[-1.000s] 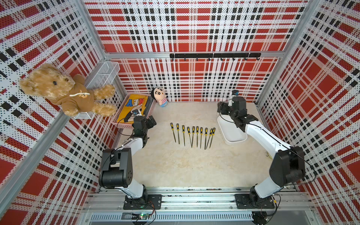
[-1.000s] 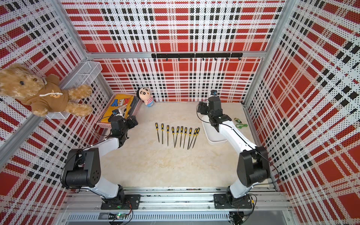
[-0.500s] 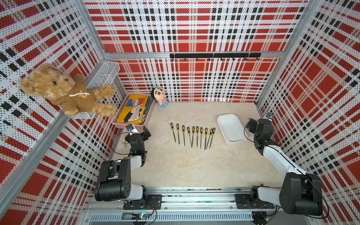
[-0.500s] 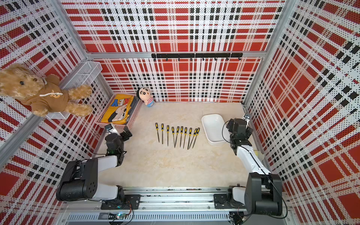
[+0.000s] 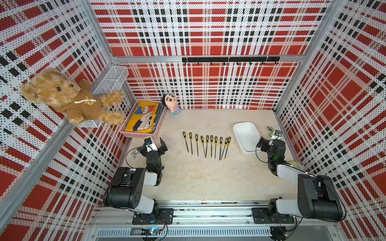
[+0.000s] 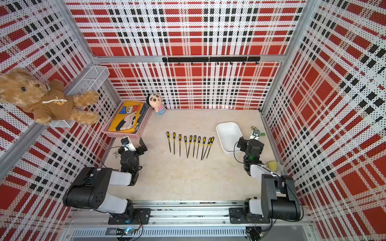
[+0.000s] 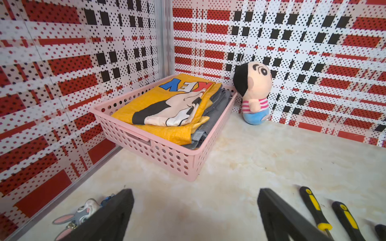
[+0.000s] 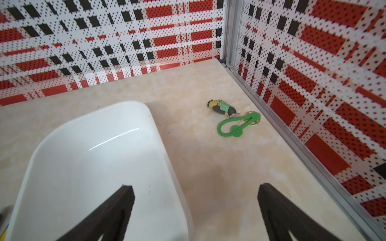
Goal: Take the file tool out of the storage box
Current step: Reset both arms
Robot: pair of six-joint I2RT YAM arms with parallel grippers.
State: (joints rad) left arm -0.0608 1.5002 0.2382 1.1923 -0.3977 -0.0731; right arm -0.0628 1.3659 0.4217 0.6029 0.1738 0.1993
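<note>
Files (image 5: 211, 139), ten of them, lie in a row mid-table, all outside the tub (image 5: 246, 135) at their 3 o'clock. Your right gripper (image 8: 195, 185) hovers at the tub's 5 o'clock corner, jaws apart, holding nothing. Your left gripper (image 7: 195, 189), at the files' 9 o'clock, is also spread wide, near the basket (image 5: 140, 134).

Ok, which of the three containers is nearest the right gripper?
The storage box: plain white solid-walled tub beside the open right gripper. The pink basket and wire basket are far off.
</note>
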